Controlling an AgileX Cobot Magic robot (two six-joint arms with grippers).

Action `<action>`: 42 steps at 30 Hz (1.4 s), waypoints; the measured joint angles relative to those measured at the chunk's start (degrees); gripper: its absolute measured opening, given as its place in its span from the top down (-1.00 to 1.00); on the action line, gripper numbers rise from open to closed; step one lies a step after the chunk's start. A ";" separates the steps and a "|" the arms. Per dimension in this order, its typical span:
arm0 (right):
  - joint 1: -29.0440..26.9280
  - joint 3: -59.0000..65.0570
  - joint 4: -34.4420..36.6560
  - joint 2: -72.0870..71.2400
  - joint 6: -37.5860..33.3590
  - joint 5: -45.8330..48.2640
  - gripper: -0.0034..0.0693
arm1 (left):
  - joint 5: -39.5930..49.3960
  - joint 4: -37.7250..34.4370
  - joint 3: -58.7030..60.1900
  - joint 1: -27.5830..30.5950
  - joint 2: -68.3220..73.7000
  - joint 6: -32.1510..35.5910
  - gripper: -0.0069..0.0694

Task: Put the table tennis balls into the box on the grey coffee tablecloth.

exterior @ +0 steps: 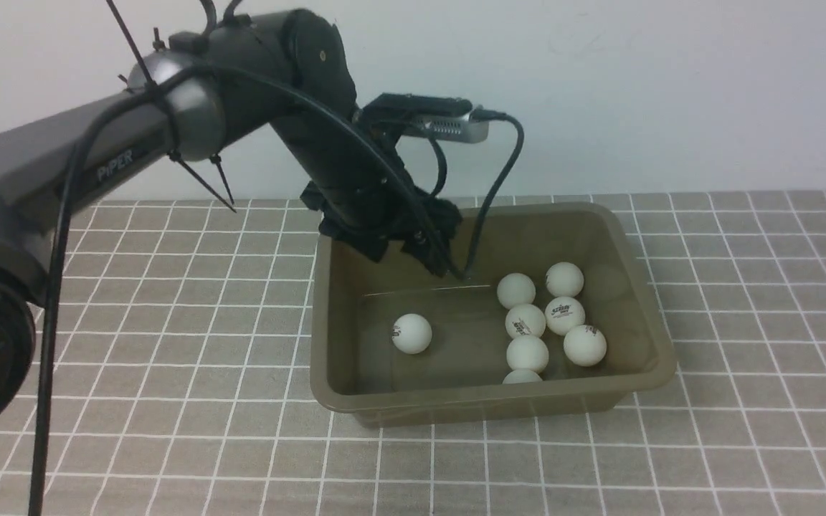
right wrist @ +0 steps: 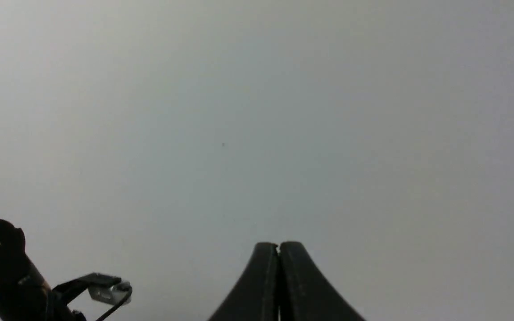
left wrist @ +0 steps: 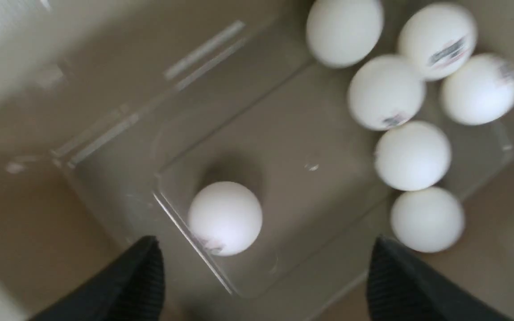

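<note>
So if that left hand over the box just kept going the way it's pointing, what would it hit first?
Probably the lone table tennis ball lying apart from the seven others, or the floor of the box right beside it. The left hand is open and points down into the box; depth is hard to judge.

The grey checked cloth [exterior: 743, 322] covered the whole surface; the box [exterior: 642, 287] sat directly on it, near the middle.

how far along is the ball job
Looks essentially done: all eight table tennis balls lie inside the box, and none shows on the grey coffee tablecloth. In hand: nothing; the left tool hangs open over the box, and the right tool is shut, empty.
</note>
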 joint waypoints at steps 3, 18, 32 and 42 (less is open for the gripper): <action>0.00 5.66 -2.65 -5.32 3.35 -5.89 0.95 | 4.06 3.07 -4.23 0.00 -3.07 -1.33 0.08; 0.00 18.10 -22.61 -12.00 25.82 -14.09 0.95 | -1.30 8.99 13.17 0.05 -43.57 -3.85 0.83; 0.00 18.10 -23.15 -12.00 26.55 -13.17 0.95 | -39.63 9.03 66.33 0.05 -88.70 -5.20 0.83; 0.00 18.10 -23.15 -12.00 26.62 -12.98 0.95 | -41.03 8.85 73.58 0.05 -95.23 -8.35 0.83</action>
